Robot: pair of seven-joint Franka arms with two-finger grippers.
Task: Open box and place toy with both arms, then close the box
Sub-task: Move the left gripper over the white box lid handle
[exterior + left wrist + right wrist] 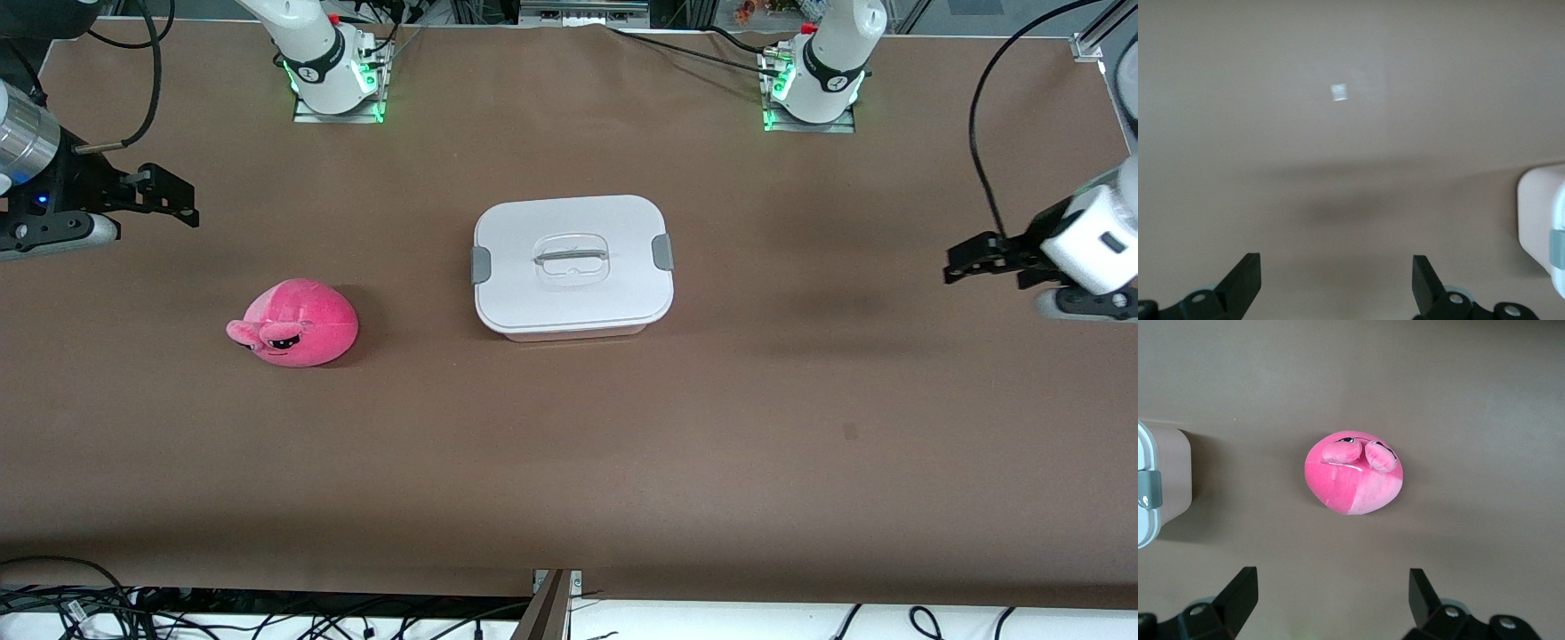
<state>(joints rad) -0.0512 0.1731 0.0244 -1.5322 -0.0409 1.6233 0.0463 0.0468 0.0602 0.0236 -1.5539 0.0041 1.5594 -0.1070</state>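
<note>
Two arms are over the tabletop point(569, 462) ends. Box point(572, 264), lid clipped on, sits between both claws. Toy point(295, 324) lies below the right claw point(188, 203), whose fingers stand apart. Left claw point(953, 263) likewise spread.

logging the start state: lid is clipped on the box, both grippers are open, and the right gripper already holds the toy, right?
Not quite. The right gripper holds nothing: the right wrist view shows the toy lying on the table, apart from it. The lid is on the box, and the left gripper is open too.
</note>
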